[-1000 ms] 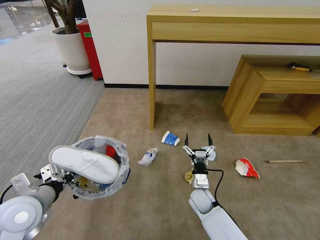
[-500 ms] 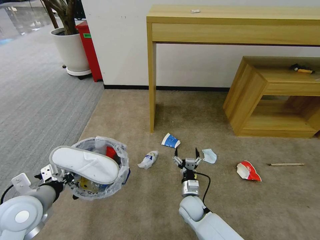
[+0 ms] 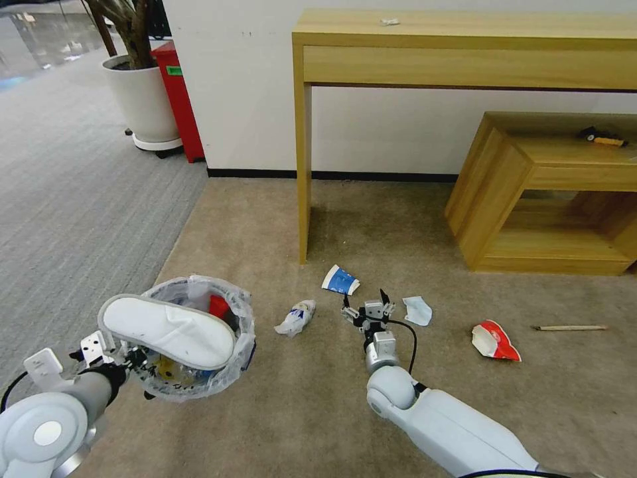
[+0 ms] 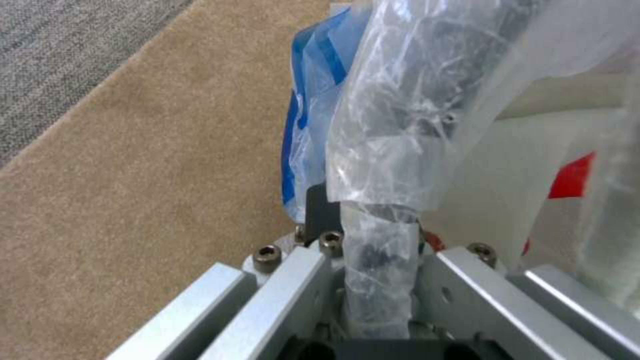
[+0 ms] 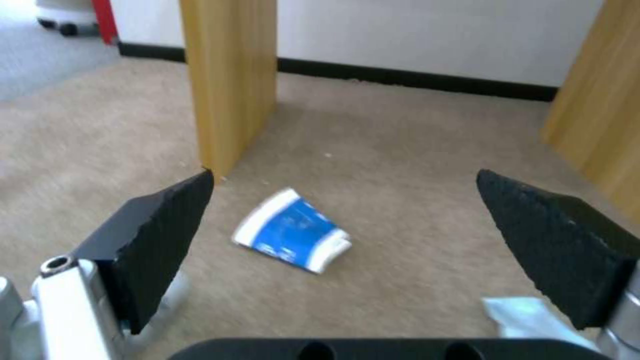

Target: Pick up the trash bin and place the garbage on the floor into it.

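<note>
One crushed paper cup next, and it wants a gentle squeeze

One blue-white paper cup (image 3: 340, 279) lies on its side on the beige floor (image 3: 318, 411), just ahead of the right gripper (image 3: 364, 302), whose black fingers (image 5: 160, 240) are spread wide with the cup framed between them. It looks light, thin-walled and already dented, so a hard pinch would probably flatten it and let it slip; closing across the middle of its body seems the surest hold. Beside it lie a crumpled paper (image 3: 295, 317), a pale blue mask (image 3: 418, 310), a red wrapper (image 3: 494, 341) and a wooden stick (image 3: 569, 327), all light and apart from one another. Off to the left, the left gripper (image 4: 373, 270) is clamped on the bagged rim of the trash bin (image 3: 199, 345), held clear of the carpet, with a white slipper (image 3: 166, 330) lying across its mouth.
</note>
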Motion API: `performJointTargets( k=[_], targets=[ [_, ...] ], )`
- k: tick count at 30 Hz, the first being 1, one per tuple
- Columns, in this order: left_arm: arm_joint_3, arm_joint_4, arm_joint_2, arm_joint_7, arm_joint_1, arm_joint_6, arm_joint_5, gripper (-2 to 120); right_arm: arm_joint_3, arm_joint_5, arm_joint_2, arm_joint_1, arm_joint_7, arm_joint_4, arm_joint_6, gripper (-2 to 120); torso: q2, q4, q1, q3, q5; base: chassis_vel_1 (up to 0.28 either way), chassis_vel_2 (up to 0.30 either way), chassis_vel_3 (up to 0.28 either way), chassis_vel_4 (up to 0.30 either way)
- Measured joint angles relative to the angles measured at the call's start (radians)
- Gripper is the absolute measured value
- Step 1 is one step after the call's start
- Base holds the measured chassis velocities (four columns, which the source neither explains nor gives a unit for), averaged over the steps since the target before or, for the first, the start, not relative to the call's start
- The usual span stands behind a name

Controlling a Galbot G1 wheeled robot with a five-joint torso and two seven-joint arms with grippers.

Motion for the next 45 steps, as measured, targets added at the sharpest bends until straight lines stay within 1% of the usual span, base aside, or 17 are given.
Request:
performJointTargets(
  k=[1,3,5,7,9,10,11,13,14,17,18,21,26,30,36,41,45],
  targets=[
    [0.000,0.000,0.000,0.000,0.000,0.000,0.000,0,0.000,0.000,0.000,0.000,0.000,0.000,0.000,100,0.000,0.0000,0.000,0.000,0.0000,0.000,0.000,0.000,0.000],
    [-0.001,0.006,0.003,0.000,-0.003,0.000,0.001,0,-0.021,0.003,-0.073,-0.024,0.020,0.043,-0.015,100,0.000,-0.0002,0.000,0.000,0.0000,0.000,0.000,0.000,0.000],
    [-0.001,0.008,0.003,0.000,-0.004,0.000,0.001,0,-0.023,0.002,-0.088,-0.031,0.022,0.053,-0.016,100,0.000,-0.0003,0.000,0.000,0.0001,0.000,0.000,0.000,0.000],
    [0.001,0.016,0.002,0.001,-0.010,0.000,0.002,0,-0.023,-0.008,-0.163,-0.072,0.025,0.111,-0.021,100,0.000,-0.0004,0.000,0.000,0.0000,0.000,0.000,0.000,0.000],
    [0.007,0.022,-0.007,0.005,-0.016,0.000,0.011,0,0.015,-0.028,-0.219,-0.124,0.017,0.149,-0.016,100,0.000,-0.0002,0.000,0.000,0.0001,0.000,0.000,0.000,0.000],
    [0.007,0.022,-0.007,0.005,-0.016,0.000,0.011,0,0.015,-0.028,-0.219,-0.124,0.017,0.149,-0.016,100,0.000,-0.0002,0.000,0.000,0.0001,0.000,0.000,0.000,0.000],
    [0.012,0.025,-0.015,0.009,-0.020,0.000,0.020,0,0.051,-0.043,-0.248,-0.165,0.010,0.166,-0.005,100,0.000,-0.0004,0.000,0.000,-0.0001,0.000,0.000,0.000,0.000],
    [0.019,0.028,-0.024,0.015,-0.024,0.000,0.030,0,0.103,-0.055,-0.267,-0.218,0.009,0.184,0.003,100,0.000,-0.0003,0.000,0.000,0.0000,0.000,0.000,0.000,0.000],
    [0.019,0.028,-0.024,0.015,-0.024,0.000,0.030,0,0.103,-0.055,-0.267,-0.218,0.009,0.184,0.003,100,0.000,-0.0003,0.000,0.000,0.0000,0.000,0.000,0.000,0.000],
    [0.027,0.029,-0.029,0.024,-0.023,0.000,0.046,0,0.222,-0.080,-0.312,-0.383,0.010,0.229,-0.010,100,0.000,-0.0003,0.000,0.000,0.0005,0.000,0.000,0.000,0.000],
    [0.027,0.029,-0.029,0.024,-0.023,0.000,0.046,0,0.222,-0.080,-0.312,-0.383,0.010,0.229,-0.010,100,0.000,-0.0003,0.000,0.000,0.0005,0.000,0.000,0.000,0.000],
    [0.033,0.018,-0.037,0.026,-0.023,0.000,0.049,0,0.241,-0.117,-0.364,-0.457,-0.006,0.199,-0.006,100,0.000,-0.0006,0.000,0.000,0.0000,0.000,0.000,0.000,0.000],
    [0.035,0.007,-0.046,0.030,-0.019,-0.001,0.053,0,0.214,-0.125,-0.374,-0.455,-0.039,0.156,0.018,100,0.000,-0.0003,0.000,0.000,0.0000,0.000,0.000,0.000,0.000],
    [0.032,-0.001,-0.048,0.034,-0.015,-0.001,0.055,0,0.150,-0.130,-0.366,-0.399,-0.064,0.104,0.048,100,0.000,-0.0004,0.000,0.000,-0.0006,0.000,0.000,0.000,0.000],
    [0.030,0.007,-0.050,0.035,-0.017,-0.003,0.056,0,0.040,-0.122,-0.274,-0.288,-0.074,0.029,0.066,100,0.000,0.0002,0.000,0.000,-0.0002,0.000,0.000,0.000,0.000],
    [0.031,0.019,-0.055,0.034,-0.022,-0.003,0.057,0,-0.018,-0.110,-0.216,-0.260,-0.067,-0.009,0.065,100,0.000,-0.0002,0.000,0.000,-0.0003,0.000,0.000,0.000,0.000],
    [0.030,0.023,-0.052,0.035,-0.024,-0.005,0.057,0,-0.030,-0.098,-0.181,-0.249,-0.065,-0.044,0.064,99,0.000,-0.0002,0.000,0.000,-0.0002,0.000,0.000,0.000,0.000]
  ],
)
